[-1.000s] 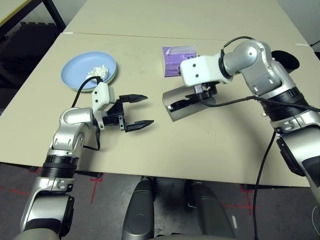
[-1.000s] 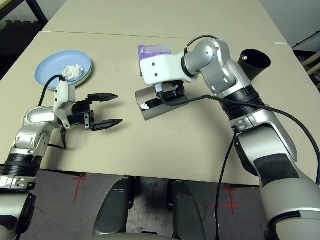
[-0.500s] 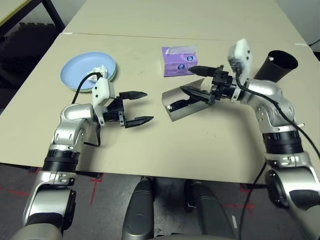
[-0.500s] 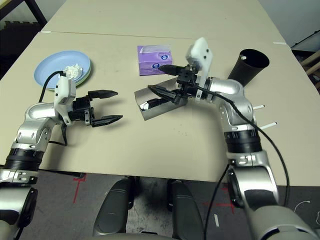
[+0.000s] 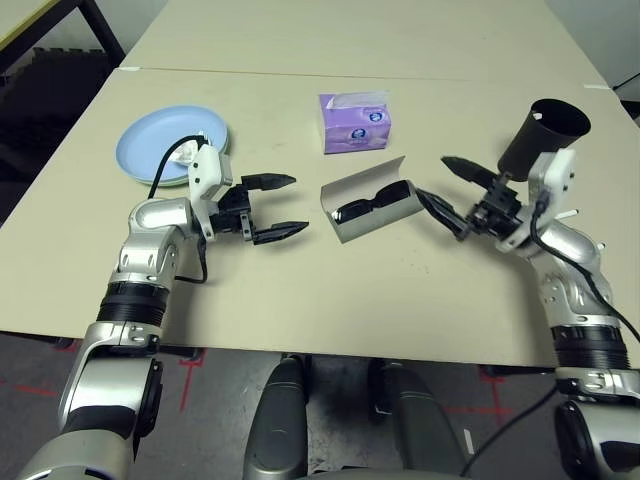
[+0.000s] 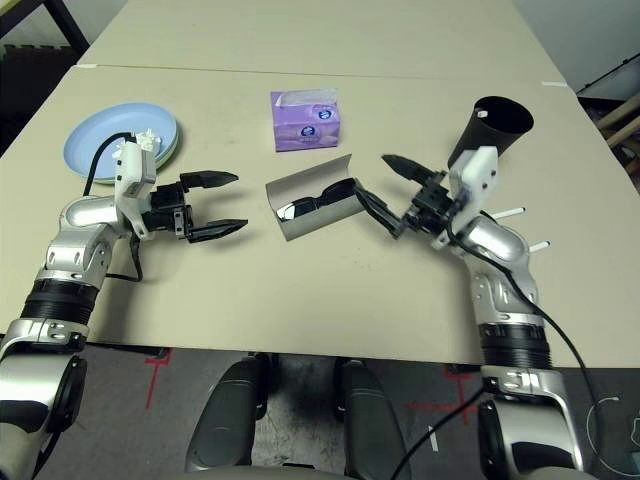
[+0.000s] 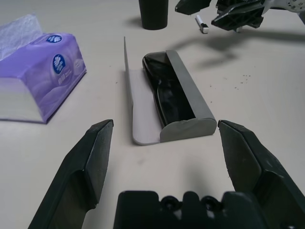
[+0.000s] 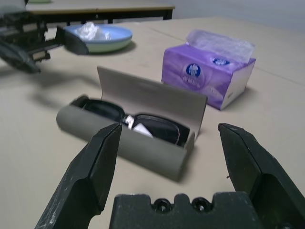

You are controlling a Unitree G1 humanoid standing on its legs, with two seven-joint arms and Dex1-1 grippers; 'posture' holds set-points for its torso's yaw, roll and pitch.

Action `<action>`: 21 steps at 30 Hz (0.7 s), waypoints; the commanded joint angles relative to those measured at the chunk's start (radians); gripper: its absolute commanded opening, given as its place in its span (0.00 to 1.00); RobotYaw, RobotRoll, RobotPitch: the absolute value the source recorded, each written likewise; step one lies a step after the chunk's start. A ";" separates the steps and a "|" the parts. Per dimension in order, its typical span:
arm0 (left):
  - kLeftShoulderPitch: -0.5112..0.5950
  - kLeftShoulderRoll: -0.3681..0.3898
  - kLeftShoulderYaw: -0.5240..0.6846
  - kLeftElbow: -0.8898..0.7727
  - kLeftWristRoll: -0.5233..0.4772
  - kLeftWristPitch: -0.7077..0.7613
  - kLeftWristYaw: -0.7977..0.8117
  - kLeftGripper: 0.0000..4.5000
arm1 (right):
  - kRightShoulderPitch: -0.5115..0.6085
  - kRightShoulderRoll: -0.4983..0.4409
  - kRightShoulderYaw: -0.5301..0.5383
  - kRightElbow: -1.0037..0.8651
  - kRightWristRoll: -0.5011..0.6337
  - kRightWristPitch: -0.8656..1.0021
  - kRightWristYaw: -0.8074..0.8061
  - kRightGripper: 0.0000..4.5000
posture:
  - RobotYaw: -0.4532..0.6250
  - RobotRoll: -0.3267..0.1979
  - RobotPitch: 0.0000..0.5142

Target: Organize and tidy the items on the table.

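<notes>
Pincers both spread wide — L (image 5: 277,206) & R (image 5: 445,192) flank open glasses case (image 5: 368,209), untouched.

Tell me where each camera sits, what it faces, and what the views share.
Head stereo pair: looks forward and down at the table over both silver forearms; left gripper and right gripper flank the glasses case.
Left wrist: looks along its open fingers at the case's end, tissue box beside it.
Right wrist: looks along its open fingers at the case's long side, plates beyond.
Shared: open case holding sunglasses.
</notes>
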 commanded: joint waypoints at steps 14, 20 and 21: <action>-0.111 -0.058 0.002 0.160 0.029 -0.065 -0.005 1.00 | 0.093 -0.132 -0.008 -0.084 0.074 0.024 0.076 1.00 | 0.54 0.62 0.39; -0.144 -0.080 0.009 0.204 0.023 -0.072 -0.013 1.00 | 0.149 -0.112 -0.052 -0.180 0.149 0.144 -0.031 1.00 | 0.53 0.62 0.39; -0.148 -0.083 0.009 0.208 0.022 -0.074 -0.015 1.00 | 0.154 -0.107 -0.053 -0.195 0.155 0.157 -0.045 1.00 | 0.53 0.62 0.39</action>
